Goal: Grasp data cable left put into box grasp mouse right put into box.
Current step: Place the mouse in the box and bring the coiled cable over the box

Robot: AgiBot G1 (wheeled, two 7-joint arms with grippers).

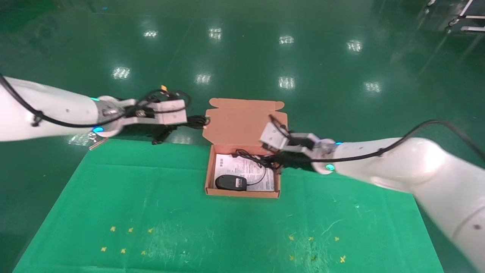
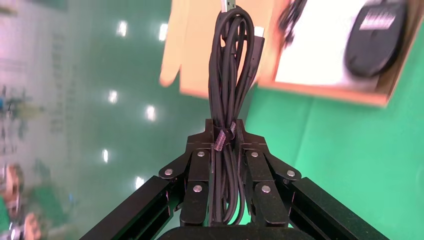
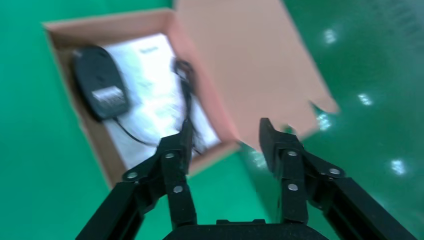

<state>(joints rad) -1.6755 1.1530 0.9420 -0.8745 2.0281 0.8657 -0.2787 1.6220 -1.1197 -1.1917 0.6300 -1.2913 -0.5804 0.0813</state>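
Note:
The salmon-orange box [image 1: 209, 167] lies open on the green table, its flap lid [image 1: 246, 121] standing at the back. The black mouse [image 1: 230, 182] lies inside at the near end, and its thin cord [image 1: 252, 157] runs toward the far end. My left gripper [image 1: 188, 122] hovers left of the lid, above the table's far edge, shut on the data cable [image 1: 201, 121]. In the left wrist view the looped black bundle [image 2: 232, 65] sticks out between the closed fingers [image 2: 225, 127]. My right gripper [image 1: 272, 162] is open and empty over the box's right rim; its wrist view [image 3: 225, 132] shows the mouse [image 3: 100, 82] farther off.
A white printed sheet [image 1: 246, 170] lines the box bottom under the mouse. The green cloth [image 1: 151, 212] has small yellow marks [image 1: 129, 239] near the front on both sides. Shiny green floor [image 1: 265, 57] lies beyond the table's far edge.

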